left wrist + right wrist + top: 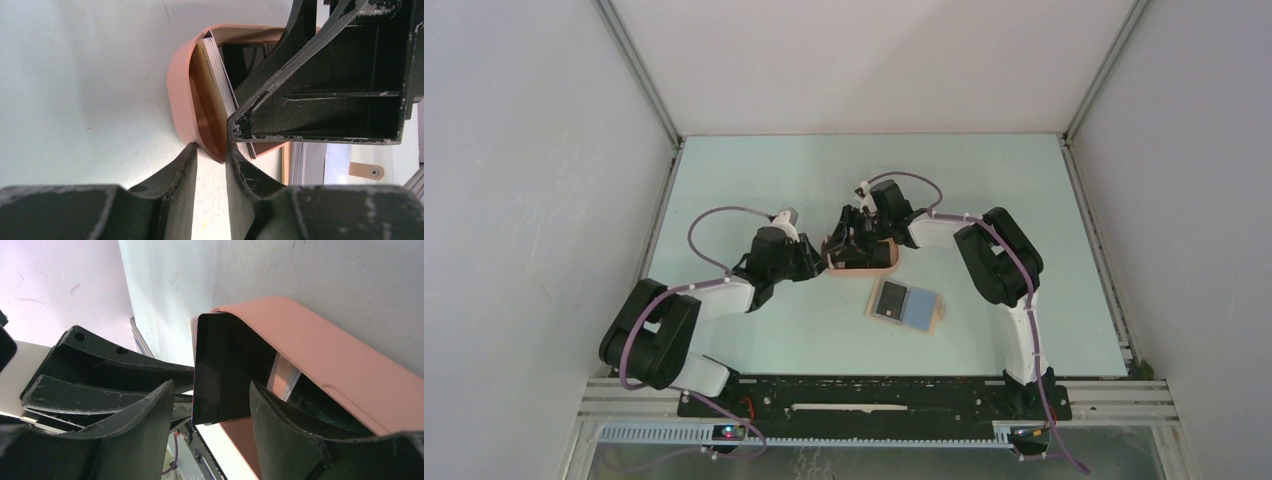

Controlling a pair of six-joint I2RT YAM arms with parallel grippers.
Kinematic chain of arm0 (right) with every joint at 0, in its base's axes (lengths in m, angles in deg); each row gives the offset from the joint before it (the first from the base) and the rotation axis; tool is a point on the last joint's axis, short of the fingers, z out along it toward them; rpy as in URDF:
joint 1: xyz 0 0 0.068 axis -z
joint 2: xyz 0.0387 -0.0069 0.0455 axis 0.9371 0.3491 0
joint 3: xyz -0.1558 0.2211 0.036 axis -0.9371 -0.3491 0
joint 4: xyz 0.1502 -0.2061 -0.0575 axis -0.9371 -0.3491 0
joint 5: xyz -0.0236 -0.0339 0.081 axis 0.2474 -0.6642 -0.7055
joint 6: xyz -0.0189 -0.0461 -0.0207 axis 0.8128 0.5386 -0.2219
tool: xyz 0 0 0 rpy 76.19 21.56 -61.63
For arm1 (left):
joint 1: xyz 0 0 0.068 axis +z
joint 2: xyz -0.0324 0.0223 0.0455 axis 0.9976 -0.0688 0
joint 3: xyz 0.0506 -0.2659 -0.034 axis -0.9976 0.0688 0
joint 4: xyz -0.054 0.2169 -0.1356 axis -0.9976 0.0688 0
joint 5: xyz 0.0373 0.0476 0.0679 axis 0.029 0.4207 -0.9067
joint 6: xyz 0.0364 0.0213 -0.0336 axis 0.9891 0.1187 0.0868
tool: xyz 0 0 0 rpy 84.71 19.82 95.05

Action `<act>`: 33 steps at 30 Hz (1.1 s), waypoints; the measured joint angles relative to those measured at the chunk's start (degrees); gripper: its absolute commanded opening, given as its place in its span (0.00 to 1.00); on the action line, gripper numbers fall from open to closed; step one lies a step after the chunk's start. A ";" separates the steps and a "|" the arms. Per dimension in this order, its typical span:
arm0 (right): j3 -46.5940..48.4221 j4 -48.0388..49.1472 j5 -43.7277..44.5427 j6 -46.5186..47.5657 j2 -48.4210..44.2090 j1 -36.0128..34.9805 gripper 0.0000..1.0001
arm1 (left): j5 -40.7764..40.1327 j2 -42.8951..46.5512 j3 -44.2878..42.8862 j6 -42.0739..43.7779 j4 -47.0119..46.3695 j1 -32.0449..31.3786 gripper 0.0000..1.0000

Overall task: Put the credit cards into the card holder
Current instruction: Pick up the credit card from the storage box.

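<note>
1. Top view: the card holder point(937, 314) lies open on the table point(774, 180), just right of centre, apart from both arms.
2. Two of the credit cards show on its open face: a dark card point(889, 298) on the left half and a pale blue card point(920, 308) on the right. I cannot tell whether they sit in slots or lie loose on top.
3. A salmon tray point(879, 268) sits above and to the left of the holder, near it but not touching.
4. Both arms meet at the tray. The left fingers point(814, 258) are at its left end, and the right fingers point(852, 238) are over its upper left part.
5. Left wrist view: a stack of cards point(220, 70) stands on edge inside the tray point(177, 95), with a yellow-brown card point(207, 90) on the outer side.
6. The left fingers point(182, 170) stand a narrow gap apart, with the tray's end wall between the tips. I cannot tell whether they are pinching it.
7. A tan snap tab point(365, 171) shows at the lower right of that view.
8. Right wrist view: the right fingers point(150, 425) are spread wide, not clamped. A black card point(222, 370) stands upright between them at the tray's rim point(320, 355).
</note>
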 measured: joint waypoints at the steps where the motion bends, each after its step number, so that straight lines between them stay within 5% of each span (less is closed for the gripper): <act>1: -0.09 0.17 -0.09 -0.31 0.00 0.11 0.66 | 0.39 -0.24 -0.15 0.02 0.00 0.00 0.35; 8: -0.74 1.51 -0.74 -1.20 0.00 0.98 0.64 | 2.51 -1.51 -0.92 0.00 -0.11 0.00 0.42; 23: -1.75 1.01 -0.90 -0.37 0.00 3.89 0.48 | 4.87 -5.35 -4.09 -0.04 -0.09 -0.07 0.43; 33: -1.75 -0.37 -0.31 1.55 0.00 4.81 0.46 | 4.94 -6.23 -5.14 0.00 0.37 -0.07 0.43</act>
